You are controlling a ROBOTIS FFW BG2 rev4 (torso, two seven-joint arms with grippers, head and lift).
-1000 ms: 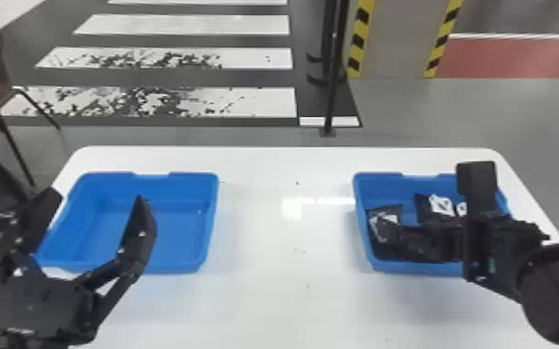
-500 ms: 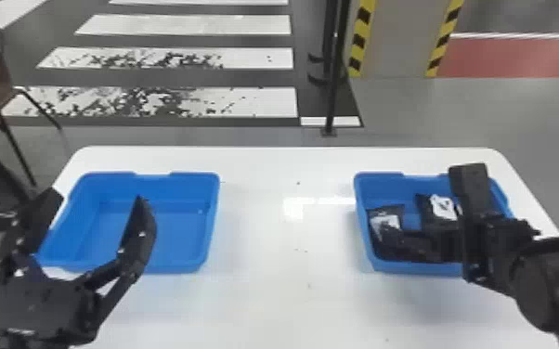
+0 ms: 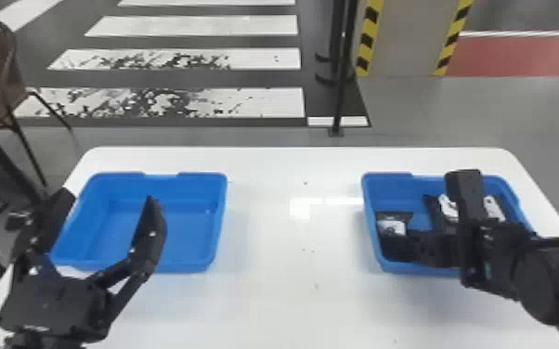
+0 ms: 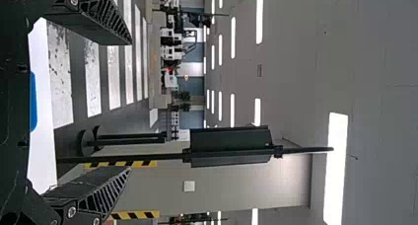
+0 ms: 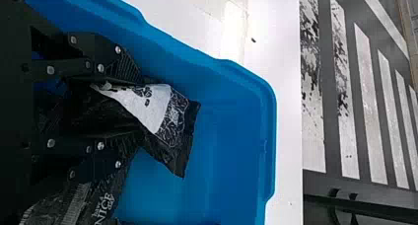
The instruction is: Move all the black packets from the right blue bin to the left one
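Spread wide are the two fingers of the left gripper (image 3: 110,198), with nothing seen between them but background; on the right gripper (image 3: 414,246) a narrow gap is kept, and a black packet (image 5: 170,124) is pinched between the fingers, its white-marked end left jutting out past the tips.

The left arm is brought in from the bottom edge of the head view, its gripper pointed forward and roughly level, raised over the near side of the left blue bin (image 3: 220,218). The right arm is brought in from the right edge and laid across the right blue bin (image 3: 370,204), its fingers directed leftward and lowered into it.

In the right bin, the gripped packet is found by the left wall, toward the near corner. Another black packet (image 3: 437,211) is seen farther back, partly hidden by the right gripper; whether the white-marked patch beyond the gripper belongs to it cannot be told. In the right wrist view, black packaging is also seen beside one finger. Bare blue floor is shown in the left bin. Both bins are set well apart on a white table (image 3: 288,287).
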